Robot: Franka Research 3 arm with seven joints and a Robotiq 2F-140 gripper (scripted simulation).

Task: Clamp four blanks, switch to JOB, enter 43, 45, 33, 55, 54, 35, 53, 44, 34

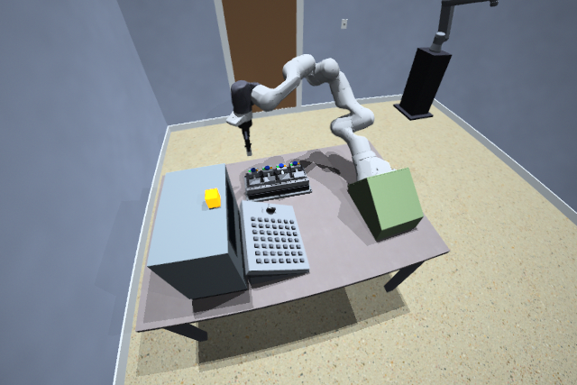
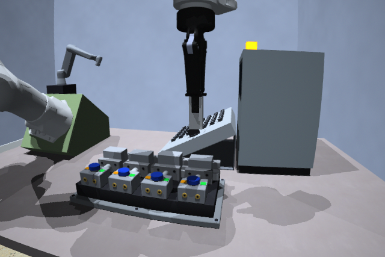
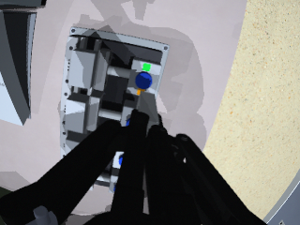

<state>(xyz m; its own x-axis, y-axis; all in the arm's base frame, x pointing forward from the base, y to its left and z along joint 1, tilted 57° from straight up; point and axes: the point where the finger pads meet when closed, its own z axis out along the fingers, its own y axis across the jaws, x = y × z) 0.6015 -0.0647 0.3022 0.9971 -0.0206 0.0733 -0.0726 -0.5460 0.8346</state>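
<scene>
Above the vise stations, the closed gripper hangs clear.

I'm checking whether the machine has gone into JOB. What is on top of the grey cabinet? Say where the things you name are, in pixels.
An amber lamp point(image 1: 213, 197) point(image 2: 251, 45), lit, sits on the cabinet point(image 1: 186, 232) point(image 2: 280, 108). The patch directly beneath the lamp is covered.
</scene>
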